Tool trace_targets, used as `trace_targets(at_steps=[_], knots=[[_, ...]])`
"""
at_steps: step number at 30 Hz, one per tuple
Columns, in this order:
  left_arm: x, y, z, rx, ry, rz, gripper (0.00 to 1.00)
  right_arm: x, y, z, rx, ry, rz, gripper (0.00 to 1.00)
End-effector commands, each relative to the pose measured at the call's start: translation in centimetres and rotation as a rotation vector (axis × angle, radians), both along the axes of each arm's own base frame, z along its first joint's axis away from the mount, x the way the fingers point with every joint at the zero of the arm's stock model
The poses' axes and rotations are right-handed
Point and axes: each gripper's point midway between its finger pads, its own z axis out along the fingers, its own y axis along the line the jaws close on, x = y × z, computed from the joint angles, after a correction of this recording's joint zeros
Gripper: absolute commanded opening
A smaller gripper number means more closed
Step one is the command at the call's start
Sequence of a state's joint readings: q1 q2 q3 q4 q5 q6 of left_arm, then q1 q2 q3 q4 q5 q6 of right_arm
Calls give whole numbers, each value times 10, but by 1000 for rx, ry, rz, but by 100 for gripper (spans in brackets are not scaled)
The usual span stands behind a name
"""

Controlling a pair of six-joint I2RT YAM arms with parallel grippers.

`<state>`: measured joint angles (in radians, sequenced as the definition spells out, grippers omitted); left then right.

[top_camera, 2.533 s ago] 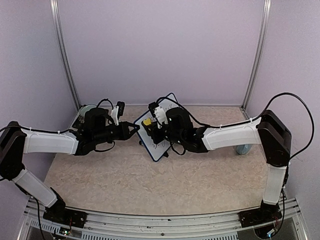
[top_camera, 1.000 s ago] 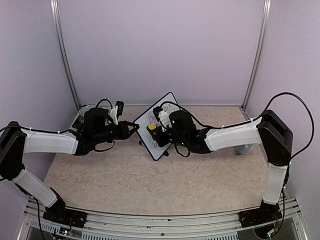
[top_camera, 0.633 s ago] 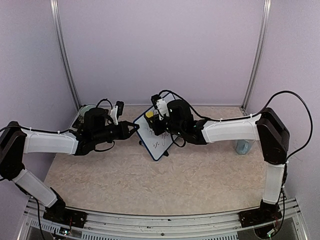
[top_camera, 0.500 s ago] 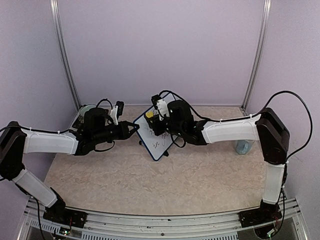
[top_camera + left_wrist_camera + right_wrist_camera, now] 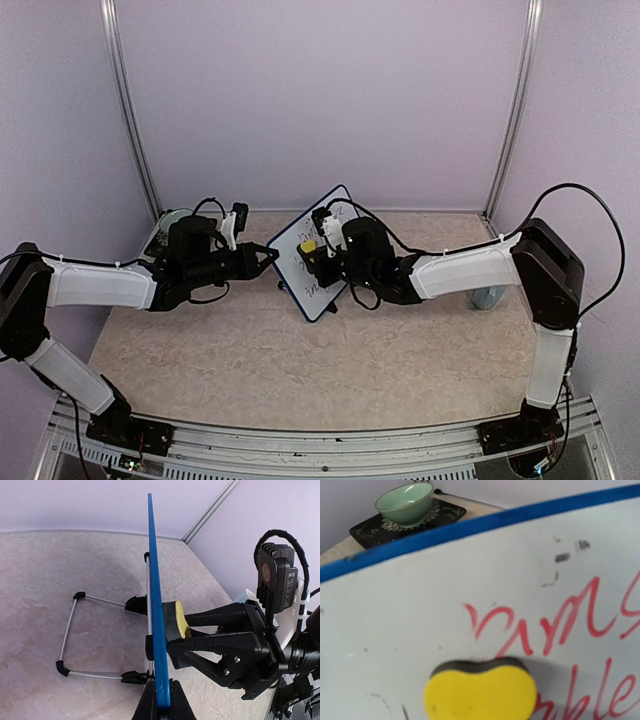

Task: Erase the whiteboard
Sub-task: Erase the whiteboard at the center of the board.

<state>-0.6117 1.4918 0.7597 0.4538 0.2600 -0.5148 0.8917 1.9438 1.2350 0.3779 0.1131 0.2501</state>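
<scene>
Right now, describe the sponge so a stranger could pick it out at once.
On the marbled table, find the blue-framed whiteboard standing mid-table. Pressed to its written face is the sponge: the only yellow thing, peanut-shaped with a dark backing.

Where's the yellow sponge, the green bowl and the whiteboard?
yellow sponge (image 5: 481, 692): right wrist view, middle of its yellow face.
green bowl (image 5: 402, 514): right wrist view, outer wall.
whiteboard (image 5: 395, 605): right wrist view, bare white face.

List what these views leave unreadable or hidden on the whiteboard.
- Right wrist: red writing on the whiteboard runs off the right and bottom edges; the sponge covers part.
- Left wrist: whiteboard seen edge-on, its face hidden.
- Top: writing too small to read; the right gripper covers part.
</scene>
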Motion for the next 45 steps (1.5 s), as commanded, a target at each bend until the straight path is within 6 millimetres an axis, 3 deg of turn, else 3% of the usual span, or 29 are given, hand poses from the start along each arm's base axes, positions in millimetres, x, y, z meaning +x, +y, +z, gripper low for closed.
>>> trace_targets(at_steps=[1, 8, 17, 33, 37, 45], knots=[[-12, -10, 4, -22, 2, -64, 0, 7, 0, -10, -61, 25, -9, 16], [-12, -10, 4, -21, 0, -63, 0, 34, 3, 4, -65, 12, -82, 17], [-12, -10, 5, -23, 1, -64, 0, 34, 3, 14, -51, 4, -77, 18], [-12, -11, 3, -23, 4, -66, 0, -14, 3, -40, -145, 103, 56, 17], [-12, -11, 3, -22, 3, -67, 0, -14, 6, -35, -142, 90, 65, 17], [-12, -11, 3, -22, 4, -65, 0, -4, 19, 3, -100, 18, 72, 16]])
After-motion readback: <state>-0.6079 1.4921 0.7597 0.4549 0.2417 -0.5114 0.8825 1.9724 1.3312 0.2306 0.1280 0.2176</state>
